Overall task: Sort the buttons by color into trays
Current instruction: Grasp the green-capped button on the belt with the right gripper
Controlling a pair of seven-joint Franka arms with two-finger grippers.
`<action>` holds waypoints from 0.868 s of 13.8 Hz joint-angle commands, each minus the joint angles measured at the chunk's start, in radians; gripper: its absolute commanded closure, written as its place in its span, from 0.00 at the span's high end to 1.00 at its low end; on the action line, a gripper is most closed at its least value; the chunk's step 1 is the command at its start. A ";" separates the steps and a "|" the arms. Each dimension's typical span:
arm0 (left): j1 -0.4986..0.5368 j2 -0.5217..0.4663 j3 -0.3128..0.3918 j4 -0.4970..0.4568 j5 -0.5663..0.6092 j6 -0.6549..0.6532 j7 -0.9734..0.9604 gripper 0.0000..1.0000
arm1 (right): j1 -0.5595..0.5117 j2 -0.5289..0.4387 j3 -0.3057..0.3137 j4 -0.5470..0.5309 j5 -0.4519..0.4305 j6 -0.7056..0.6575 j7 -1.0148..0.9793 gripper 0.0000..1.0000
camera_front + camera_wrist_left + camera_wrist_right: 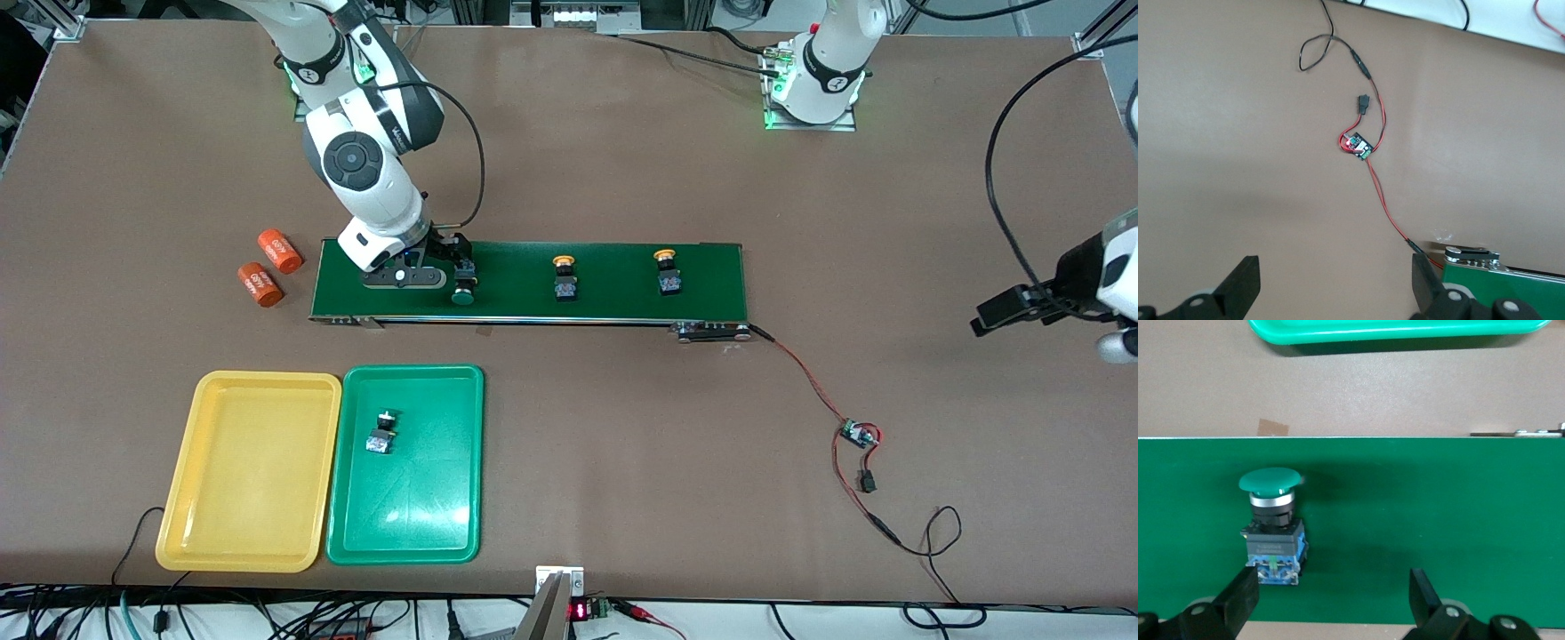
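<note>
A green-capped button [462, 291] lies on its side on the dark-green conveyor belt [605, 298], toward the right arm's end. My right gripper [452, 265] is low over the belt, right at this button and open. In the right wrist view the button [1272, 523] lies just off one finger [1239, 599], and the gap of the gripper [1331, 600] holds nothing. Two yellow-capped buttons [564, 276] [667, 271] stand farther along the belt. A fourth button [382, 433] lies in the green tray [444, 533]. The yellow tray [253, 471] beside it is empty. My left gripper [996, 316] [1335, 287] moves open and empty over bare table.
Two orange cylinders [269, 267] lie off the belt's end by the right arm. A red-and-black wire runs from the belt's other end to a small controller board [860, 435] [1357, 147]. Cables hang along the table's front edge.
</note>
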 commanded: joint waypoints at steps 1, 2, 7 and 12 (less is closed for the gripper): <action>0.060 -0.044 -0.073 -0.002 -0.003 -0.075 0.030 1.00 | 0.002 0.011 0.006 0.010 -0.003 0.010 0.077 1.00; 0.060 -0.047 -0.075 -0.002 -0.001 -0.083 0.032 1.00 | 0.000 0.016 0.017 0.011 -0.003 0.012 0.094 1.00; 0.066 -0.067 -0.071 -0.011 0.009 -0.109 0.053 1.00 | 0.002 0.060 0.025 0.011 -0.005 0.056 0.095 1.00; 0.060 -0.064 -0.073 0.001 0.012 -0.121 0.056 1.00 | -0.006 0.068 0.024 0.011 -0.012 0.059 0.023 0.20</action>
